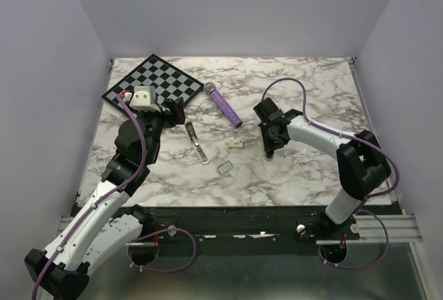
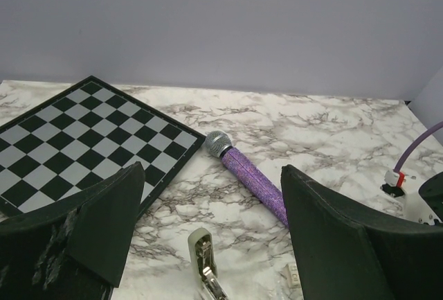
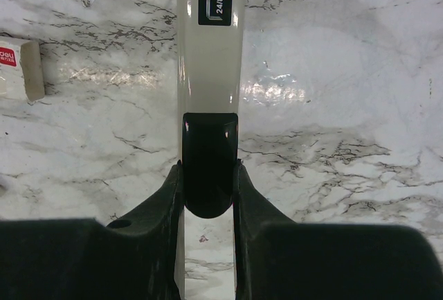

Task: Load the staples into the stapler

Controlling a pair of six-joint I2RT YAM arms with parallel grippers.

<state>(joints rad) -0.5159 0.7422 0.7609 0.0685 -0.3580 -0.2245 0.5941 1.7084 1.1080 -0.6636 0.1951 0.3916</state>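
Between the fingers of the right claw (image 3: 208, 175) sits the black end of the cream stapler (image 3: 209, 50), clamped firmly. Left of that claw, toward the near edge of the worktop (image 1: 311, 175), lie the staples (image 1: 225, 168). The left claw (image 2: 211, 203) stands wide apart.

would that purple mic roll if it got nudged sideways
Probably yes: the mic is a cylinder lying on its side on the smooth marble table. Its mesh head looks wider than the handle, so it would likely curve rather than roll straight. The glittery handle looks textured, so probably not slippery.
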